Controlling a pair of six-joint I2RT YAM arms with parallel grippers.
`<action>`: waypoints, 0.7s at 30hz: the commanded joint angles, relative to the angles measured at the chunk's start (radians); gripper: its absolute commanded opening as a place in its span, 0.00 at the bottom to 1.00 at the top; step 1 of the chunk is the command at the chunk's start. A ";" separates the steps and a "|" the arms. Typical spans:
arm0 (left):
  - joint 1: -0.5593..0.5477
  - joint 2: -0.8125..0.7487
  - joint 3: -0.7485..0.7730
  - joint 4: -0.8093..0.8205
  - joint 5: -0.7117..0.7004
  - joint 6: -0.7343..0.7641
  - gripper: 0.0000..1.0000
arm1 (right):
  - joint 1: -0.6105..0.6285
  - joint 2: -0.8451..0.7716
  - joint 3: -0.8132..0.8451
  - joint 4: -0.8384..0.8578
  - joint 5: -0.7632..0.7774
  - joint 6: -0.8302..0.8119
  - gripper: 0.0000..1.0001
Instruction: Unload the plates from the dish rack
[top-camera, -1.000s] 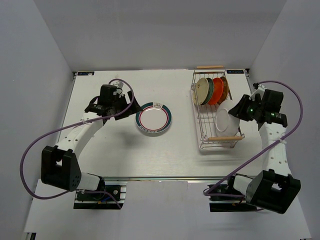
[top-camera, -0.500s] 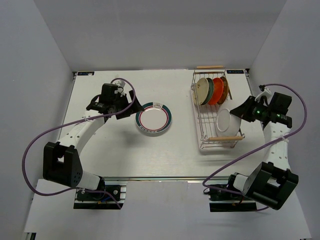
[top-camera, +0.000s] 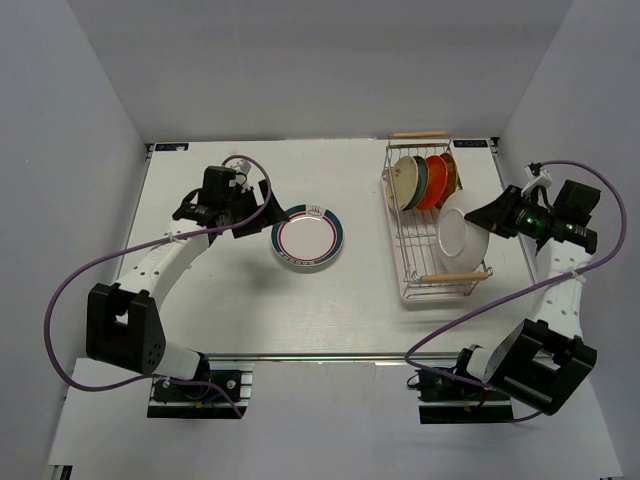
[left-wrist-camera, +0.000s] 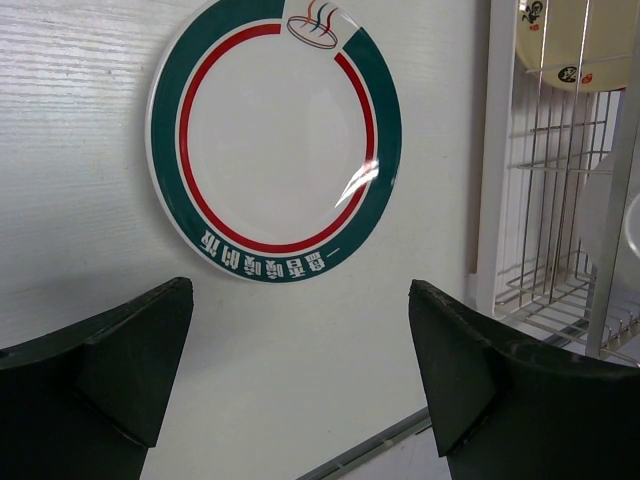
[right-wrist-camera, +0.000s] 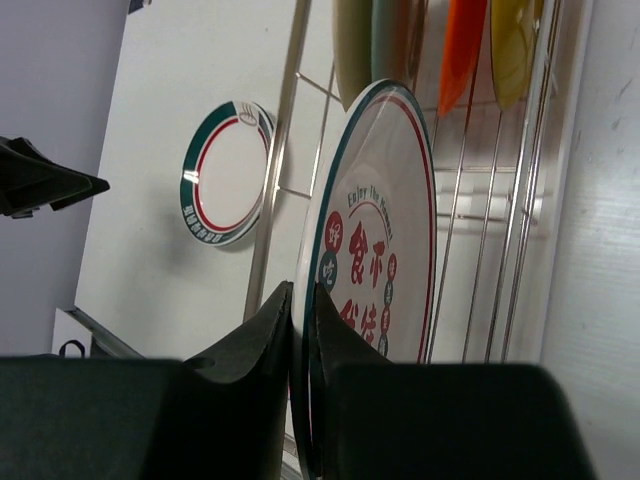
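Right wrist view: right gripper (right-wrist-camera: 300, 300) pinches a red-lettered plate (right-wrist-camera: 375, 230) at the dish rack (top-camera: 412, 255); left gripper (left-wrist-camera: 300, 288) gapes wide by a green-rimmed plate (left-wrist-camera: 275, 140).

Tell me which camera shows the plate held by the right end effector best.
Right wrist: the plate is close, its red lettering and teal-red rim readable, its edge pinched in the right end effector. Top external shows only a plain white disc over the dish rack. Left wrist catches at most a pale sliver behind rack wires.
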 joint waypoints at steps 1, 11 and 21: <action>-0.002 -0.026 0.027 0.020 0.014 -0.001 0.98 | -0.014 -0.008 0.104 0.016 -0.075 -0.030 0.00; -0.002 -0.062 0.042 0.020 0.037 -0.002 0.98 | 0.000 0.003 0.332 -0.033 -0.145 -0.054 0.00; -0.002 -0.105 0.131 -0.005 0.067 -0.024 0.98 | 0.190 0.069 0.661 -0.164 -0.009 -0.354 0.00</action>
